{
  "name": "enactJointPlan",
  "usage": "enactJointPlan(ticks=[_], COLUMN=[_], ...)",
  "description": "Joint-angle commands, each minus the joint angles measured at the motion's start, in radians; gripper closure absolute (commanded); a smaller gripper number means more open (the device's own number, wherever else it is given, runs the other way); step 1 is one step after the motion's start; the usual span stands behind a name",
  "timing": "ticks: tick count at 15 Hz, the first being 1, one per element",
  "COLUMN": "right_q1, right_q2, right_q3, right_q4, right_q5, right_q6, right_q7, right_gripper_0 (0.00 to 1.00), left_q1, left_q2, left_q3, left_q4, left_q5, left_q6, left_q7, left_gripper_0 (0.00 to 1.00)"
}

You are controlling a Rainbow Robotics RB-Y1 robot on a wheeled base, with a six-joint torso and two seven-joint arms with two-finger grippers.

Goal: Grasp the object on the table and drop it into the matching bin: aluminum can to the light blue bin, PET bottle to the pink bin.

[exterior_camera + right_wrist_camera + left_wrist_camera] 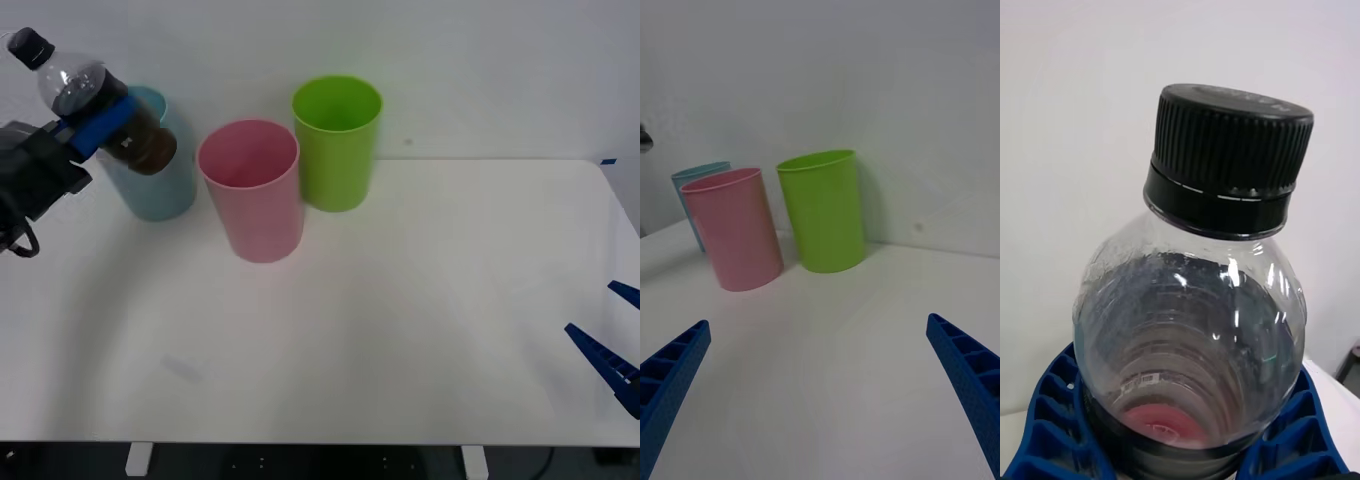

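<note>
Front view: my left claw (100, 125) pinched the small clear plastic bottle (95, 100) aloft, tilted, before the pale blue cup-shaped bin (165, 190).
Risk: releasing there meant the wrong bin; the tall pink plastic bin (252, 195) stood just beside.
Right claw (612, 340): spread, idle over the white surface (420, 330).

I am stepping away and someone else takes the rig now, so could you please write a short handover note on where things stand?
Left gripper: shut on the PET bottle, held tilted in the air at the table's far left, in front of the light blue bin.
Right gripper: open, idle low at the right edge of the table.
Bins: light blue, pink bin and a lime green bin stand in a row at the back.
Done: bottle grasped and lifted.
Left: carry it right, over the pink bin's mouth, and release. It is not yet above that bin.
</note>
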State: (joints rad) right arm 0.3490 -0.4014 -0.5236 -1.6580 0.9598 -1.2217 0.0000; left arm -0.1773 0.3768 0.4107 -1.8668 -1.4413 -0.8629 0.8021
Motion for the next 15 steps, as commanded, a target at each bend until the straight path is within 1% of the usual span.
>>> enactJointPlan(ticks=[1, 5, 9, 15], right_q1=[0.000, 0.000, 0.000, 0.000], right_q2=[0.000, 0.000, 0.000, 0.000], right_q3=[0.000, 0.000, 0.000, 0.000], right_q4=[0.000, 0.000, 0.000, 0.000], right_q5=[0.000, 0.000, 0.000, 0.000], right_q6=[0.000, 0.000, 0.000, 0.000], right_q7=[0.000, 0.000, 0.000, 0.000], right_gripper_0=[0.00, 0.00, 0.00, 0.00], left_q1=[-0.073, -0.192, -0.284, -0.353], left_q2=[-0.001, -0.004, -0.022, -0.118], left_q3=[-0.053, -0.110, -0.141, -0.145], left_q4=[0.037, 0.138, 0.225, 0.259], left_q5=[-0.093, -0.172, -0.235, -0.366], left_q6=[-0.005, -0.005, -0.005, -0.007], left_q7=[0.020, 0.014, 0.008, 0.006], left_gripper_0=[1.00, 1.00, 1.00, 1.00])
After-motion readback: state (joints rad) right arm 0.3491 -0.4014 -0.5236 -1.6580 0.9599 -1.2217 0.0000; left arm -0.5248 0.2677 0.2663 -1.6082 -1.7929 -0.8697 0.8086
